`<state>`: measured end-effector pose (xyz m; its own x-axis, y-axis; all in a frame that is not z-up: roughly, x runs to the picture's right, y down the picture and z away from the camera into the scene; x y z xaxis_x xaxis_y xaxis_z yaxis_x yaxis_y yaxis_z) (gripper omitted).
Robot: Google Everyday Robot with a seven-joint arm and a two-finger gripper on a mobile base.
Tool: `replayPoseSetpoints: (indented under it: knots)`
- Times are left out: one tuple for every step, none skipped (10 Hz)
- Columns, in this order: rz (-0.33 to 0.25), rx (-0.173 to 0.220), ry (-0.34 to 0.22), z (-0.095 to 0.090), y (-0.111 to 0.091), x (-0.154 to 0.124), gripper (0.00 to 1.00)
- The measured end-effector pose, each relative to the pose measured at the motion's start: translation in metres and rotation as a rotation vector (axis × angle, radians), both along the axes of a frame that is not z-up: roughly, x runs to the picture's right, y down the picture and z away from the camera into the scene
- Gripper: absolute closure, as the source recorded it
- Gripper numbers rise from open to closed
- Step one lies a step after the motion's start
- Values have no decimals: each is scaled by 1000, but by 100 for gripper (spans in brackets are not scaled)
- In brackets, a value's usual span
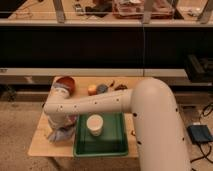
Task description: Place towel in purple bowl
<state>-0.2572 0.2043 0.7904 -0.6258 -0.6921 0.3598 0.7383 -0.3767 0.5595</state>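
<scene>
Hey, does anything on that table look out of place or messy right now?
Only the towel: it lies crumpled at the table's front left, beside the green tray, not in any bowl. The gripper hangs right over it. The white cup stands upright in the tray.

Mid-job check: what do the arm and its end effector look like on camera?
The arm is made of smooth, rounded white shells, thick at the shoulder and slimmer toward the wrist, dotted with small dark spots. No loose cables show on it. The end effector, down at the towel, looks white too.
</scene>
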Motion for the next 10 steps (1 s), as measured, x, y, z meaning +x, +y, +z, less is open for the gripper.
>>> replayPoseSetpoints:
  knots:
    - [14,19,-10,-8,-9,2,20]
    - [25,36,-13,-16,-20,5,20]
    - [40,54,-18,-30,-34,10,20]
    - [46,72,-25,-44,-47,14,20]
    - [51,85,-31,-58,-59,17,20]
    - [45,85,-36,-67,-63,17,20]
    - [29,83,-45,-79,-65,15,20]
    - [19,81,-45,-82,-63,15,20]
    - [4,77,-44,-84,-57,16,20]
    - [-22,69,-46,-86,-44,14,20]
